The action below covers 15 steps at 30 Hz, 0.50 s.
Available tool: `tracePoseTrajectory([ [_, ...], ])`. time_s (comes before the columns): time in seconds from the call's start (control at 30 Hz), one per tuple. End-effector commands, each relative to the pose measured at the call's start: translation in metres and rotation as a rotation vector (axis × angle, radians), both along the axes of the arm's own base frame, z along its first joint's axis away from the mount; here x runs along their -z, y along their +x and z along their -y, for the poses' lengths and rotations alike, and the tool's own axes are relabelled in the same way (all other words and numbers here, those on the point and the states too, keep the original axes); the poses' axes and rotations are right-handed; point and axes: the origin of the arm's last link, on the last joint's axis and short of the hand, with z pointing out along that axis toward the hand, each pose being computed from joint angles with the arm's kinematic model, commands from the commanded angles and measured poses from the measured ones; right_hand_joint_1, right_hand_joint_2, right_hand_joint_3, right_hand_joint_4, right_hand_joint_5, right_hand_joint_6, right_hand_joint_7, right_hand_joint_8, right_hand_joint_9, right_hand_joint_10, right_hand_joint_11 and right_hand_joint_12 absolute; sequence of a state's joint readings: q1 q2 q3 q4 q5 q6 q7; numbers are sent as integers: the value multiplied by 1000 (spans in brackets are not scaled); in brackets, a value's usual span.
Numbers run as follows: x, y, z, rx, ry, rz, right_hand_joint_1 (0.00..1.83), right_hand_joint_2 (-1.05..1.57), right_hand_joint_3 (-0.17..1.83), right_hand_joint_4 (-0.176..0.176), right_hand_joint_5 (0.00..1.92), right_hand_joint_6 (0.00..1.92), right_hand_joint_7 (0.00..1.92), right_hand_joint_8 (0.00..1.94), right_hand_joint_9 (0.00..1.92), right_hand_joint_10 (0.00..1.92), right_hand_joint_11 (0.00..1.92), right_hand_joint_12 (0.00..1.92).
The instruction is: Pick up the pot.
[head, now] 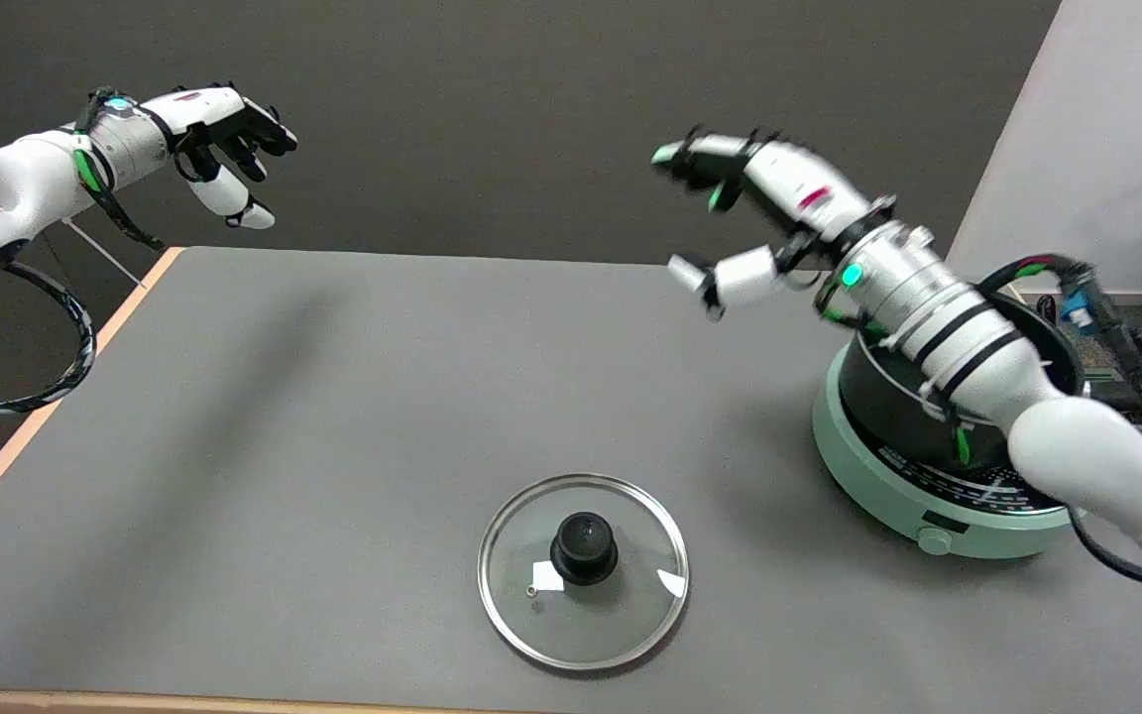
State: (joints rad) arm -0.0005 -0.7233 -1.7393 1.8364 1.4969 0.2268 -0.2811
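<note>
Right hand (744,213) is hovering in the air above the table's (333,416) far right part, up and to the left of the pot (893,397). Fingers are spreading apart, thumb pointing down-left, the others reaching left; nothing is sitting between them. The hand is slightly blurred. It is not touching the pot.

Pot: black, sitting in a pale green cooker base (878,476) at the table's right side. The right arm's forearm is crossing over the pot's top and hiding most of its opening, so only the left wall and part of the rim are showing. The base is showing a dial-like knob (935,540) at its front edge and a dark panel with white markings above that. The pot is carrying no lid.

Lid (583,570): glass with a metal rim and a black knob (584,545), lying flat on the table near the front edge, well apart from the pot, to its left and nearer the camera. Bright reflections are showing on the glass either side of the knob.

Left hand (224,134) is hanging in the air at the upper left, beyond the table's far left corner, fingers loosely curling.

Table: grey top with a light wood edge showing along the left and front sides. Dark cables (1116,327) are trailing at the far right, behind the pot.
</note>
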Motion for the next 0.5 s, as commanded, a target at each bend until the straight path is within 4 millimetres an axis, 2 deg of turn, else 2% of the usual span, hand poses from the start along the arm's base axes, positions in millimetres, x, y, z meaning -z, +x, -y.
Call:
tracePoseTrajectory([
  [0.03, -78, 87, -21, -341, -280, 141, 931, 449, 992, -34, 472, 211, 533, 235, 528, 450, 448, 1224],
  [0.17, -86, 87, -35, -379, -313, 70, 895, 451, 974, -37, 469, 210, 508, 230, 503, 428, 419, 1147],
  [0.3, -115, 91, -66, -469, -416, -16, 873, 453, 958, -40, 463, 208, 498, 227, 494, 418, 383, 1038],
  [0.4, -126, 89, -90, -523, -474, -36, 856, 454, 953, -41, 452, 204, 483, 220, 480, 399, 373, 1005],
  [0.43, -130, 87, -97, -533, -497, -42, 1156, -484, 1010, -125, 246, 153, 257, 159, 256, 225, 216, 451],
  [0.47, -132, 85, -102, -538, -515, -53, 1328, -1047, 1045, -176, 136, 136, 136, 136, 136, 136, 136, 136],
  [0.5, -134, 82, -108, -542, -532, -71, 1317, -1047, 1027, -174, 151, 151, 151, 151, 151, 151, 151, 151],
])
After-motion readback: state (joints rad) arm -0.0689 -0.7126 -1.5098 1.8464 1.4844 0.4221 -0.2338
